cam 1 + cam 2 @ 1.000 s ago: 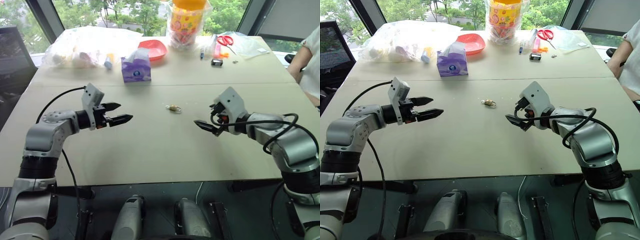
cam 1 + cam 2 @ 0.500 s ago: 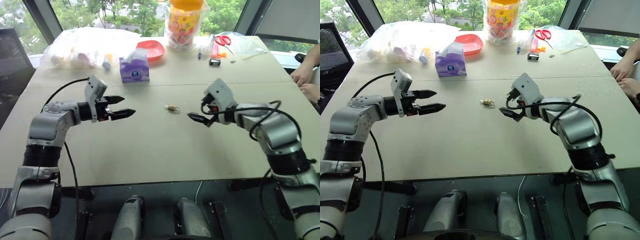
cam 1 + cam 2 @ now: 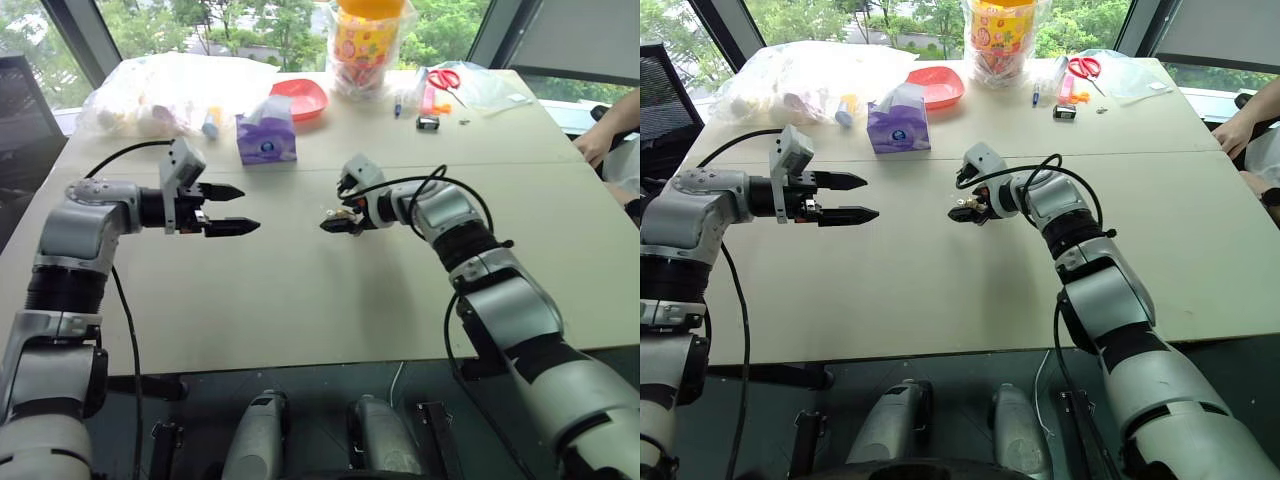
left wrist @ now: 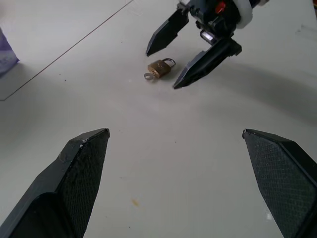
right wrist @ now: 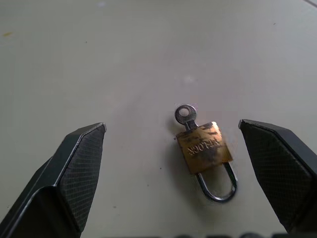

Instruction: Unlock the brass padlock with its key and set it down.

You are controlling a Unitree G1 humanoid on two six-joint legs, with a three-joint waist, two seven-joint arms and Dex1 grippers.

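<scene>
A small brass padlock (image 5: 204, 148) lies flat on the beige table (image 3: 300, 300), its shackle closed and a silver key (image 5: 186, 115) standing in its keyhole. My right gripper (image 5: 171, 126) is open, low over the table, with one finger on each side of the padlock (image 4: 159, 68) and neither touching it. From the head it shows mid-table as the right gripper (image 3: 331, 212). My left gripper (image 3: 248, 208) is open and holds nothing, hovering well to the left of the lock and pointing at it.
At the back of the table are a purple tissue box (image 3: 266, 138), a red bowl (image 3: 305, 98), a clear bag of items (image 3: 170, 85), a tall candy jar (image 3: 370, 45) and scissors (image 3: 452, 80). A person's arm (image 3: 612, 125) rests at the right edge.
My right gripper has swung left across the table and now brackets the padlock. The left gripper has stayed open and drifted slightly up and left. The padlock has not moved.
</scene>
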